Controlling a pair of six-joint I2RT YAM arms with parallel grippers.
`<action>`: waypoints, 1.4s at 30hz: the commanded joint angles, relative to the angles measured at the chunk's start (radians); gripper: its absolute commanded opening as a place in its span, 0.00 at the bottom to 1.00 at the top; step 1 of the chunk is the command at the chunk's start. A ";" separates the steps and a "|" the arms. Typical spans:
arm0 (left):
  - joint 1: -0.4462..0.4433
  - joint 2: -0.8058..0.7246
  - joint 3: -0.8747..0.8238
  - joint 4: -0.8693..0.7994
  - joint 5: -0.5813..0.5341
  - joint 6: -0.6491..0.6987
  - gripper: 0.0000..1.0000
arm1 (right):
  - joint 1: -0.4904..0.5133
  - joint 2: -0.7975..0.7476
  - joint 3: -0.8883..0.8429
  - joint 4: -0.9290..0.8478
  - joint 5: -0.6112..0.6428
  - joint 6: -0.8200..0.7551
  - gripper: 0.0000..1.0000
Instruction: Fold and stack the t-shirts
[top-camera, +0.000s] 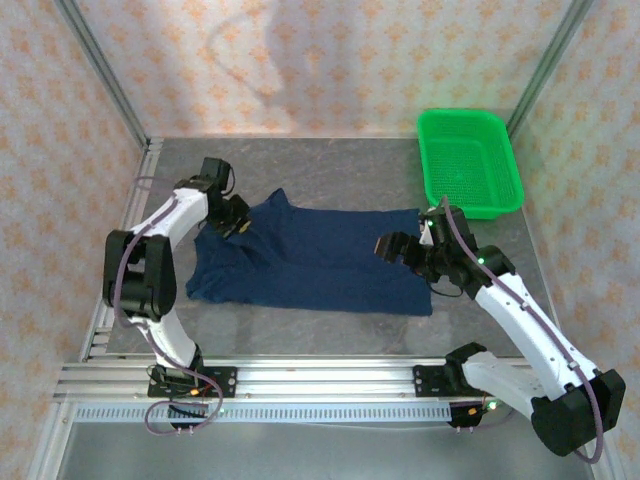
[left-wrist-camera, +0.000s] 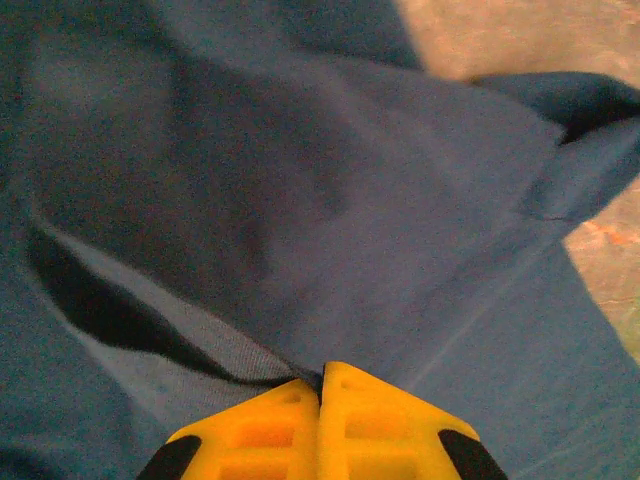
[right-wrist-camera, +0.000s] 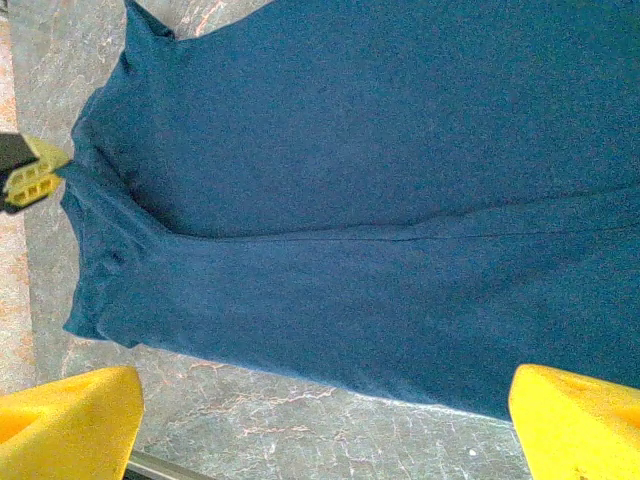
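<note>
Low and right of centre in the top view, the right gripper (top-camera: 392, 247) is hanging with its jaws spread wide, gripping nothing, over the right end of the navy t-shirt (top-camera: 320, 265). The shirt is lying partly folded across the middle of the grey table (top-camera: 330, 160). At the shirt's upper left corner, the left gripper (top-camera: 238, 222) is pinching a fold of cloth, its 2 fingers (left-wrist-camera: 270, 430) pressed together. Farther back, in the upper right, the green basket (top-camera: 470, 160) is sitting near the shirt's corner.
</note>
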 joint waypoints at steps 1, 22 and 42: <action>-0.025 0.083 0.100 -0.070 -0.003 0.066 0.00 | 0.006 0.008 -0.019 0.034 0.022 -0.003 0.94; -0.119 0.404 0.480 -0.309 -0.101 0.281 0.08 | 0.005 0.018 -0.065 0.048 0.020 0.011 0.95; 0.027 -0.346 -0.258 -0.052 -0.118 0.052 0.46 | 0.013 0.325 -0.069 0.161 0.121 0.124 0.85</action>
